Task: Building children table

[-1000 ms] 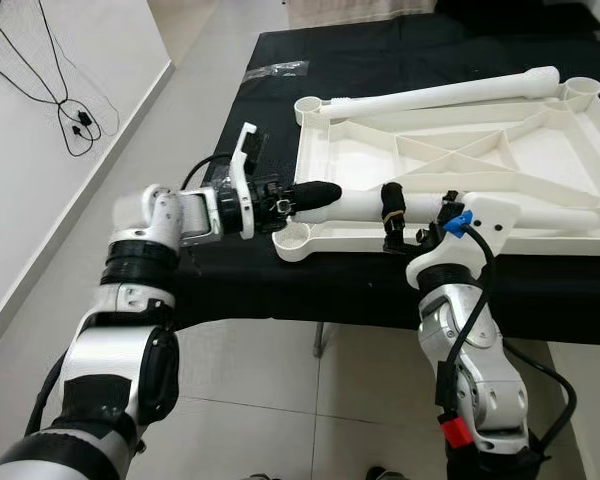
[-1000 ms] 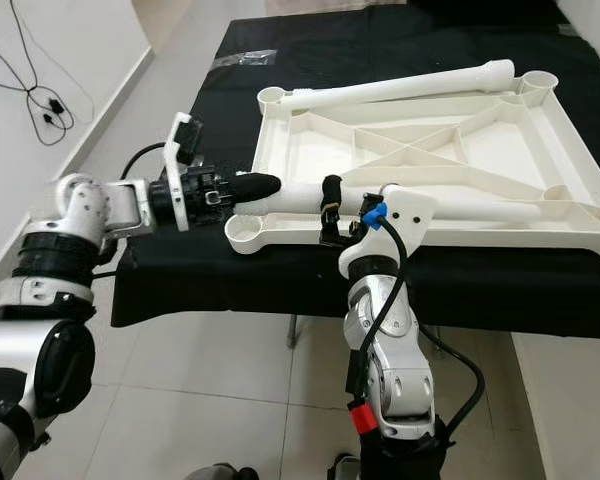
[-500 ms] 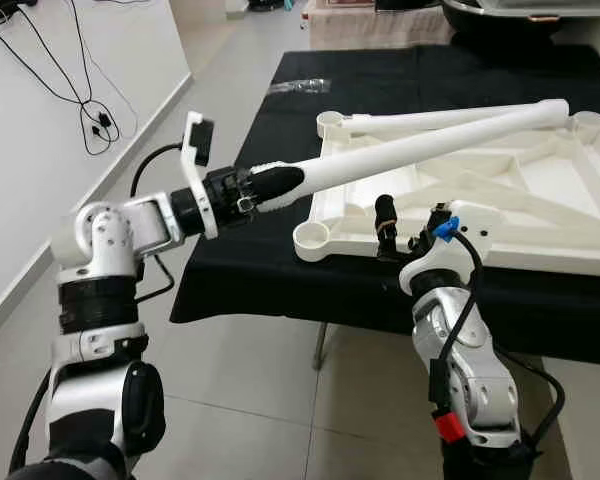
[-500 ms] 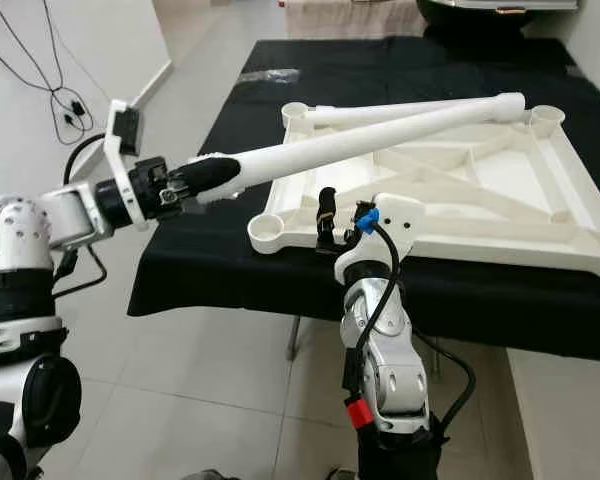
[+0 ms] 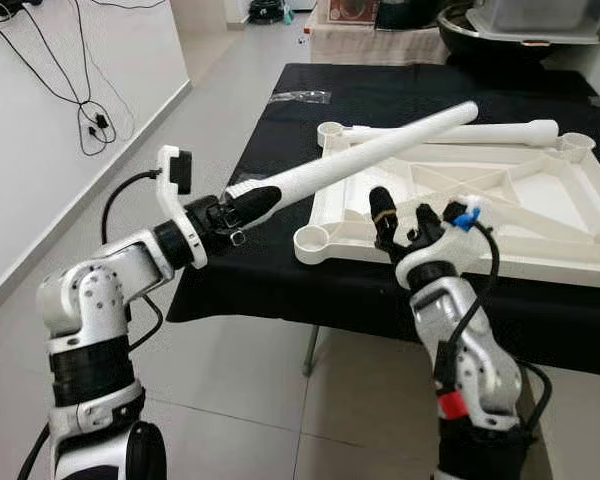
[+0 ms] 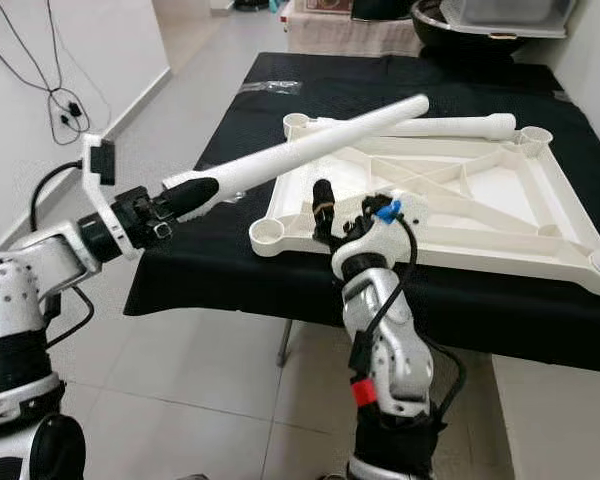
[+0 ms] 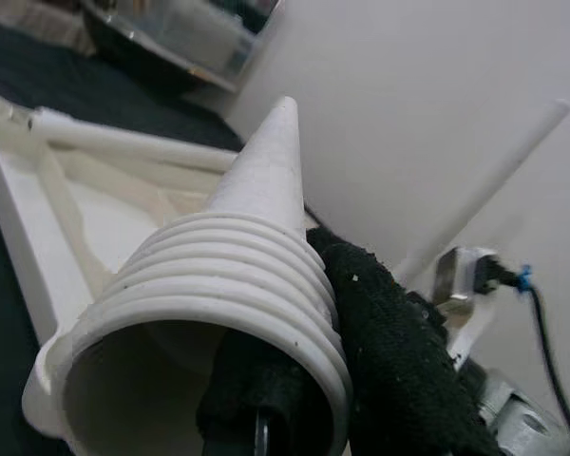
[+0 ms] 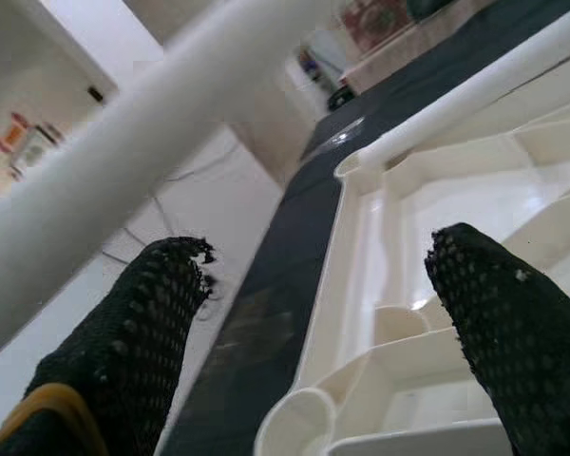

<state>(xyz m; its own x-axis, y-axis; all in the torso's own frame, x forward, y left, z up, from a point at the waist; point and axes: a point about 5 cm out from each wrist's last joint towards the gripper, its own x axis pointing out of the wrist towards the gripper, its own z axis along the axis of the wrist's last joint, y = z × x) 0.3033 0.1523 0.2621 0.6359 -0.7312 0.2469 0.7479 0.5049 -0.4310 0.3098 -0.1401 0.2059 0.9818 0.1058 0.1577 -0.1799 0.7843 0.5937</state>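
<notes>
I hold one white table leg (image 5: pixel 365 158) by its threaded end in my left end effector (image 5: pixel 242 205), fingers closed tight around it. From there the leg slants up and away from me, its far tip raised over the middle of the upturned tabletop's width. In the left wrist view the ribbed open end of the leg sits right against my black finger pads (image 7: pixel 389 332).

The white tabletop lies underside up on the black-covered counter (image 5: pixel 250 270), ribs and corner sockets showing. A second leg (image 6: pixel 450 126) lies along its far edge, well beyond both my end effectors.

My right end effector (image 5: pixel 405 215) is up at the tabletop's near edge, below the raised leg and beside the near-left corner socket (image 5: pixel 311 239). Its fingers stand wide apart and hold nothing; between them in the right wrist view I see the tabletop's rim and that socket.

Off to my left, cables (image 5: pixel 85 100) hang down a white wall.
</notes>
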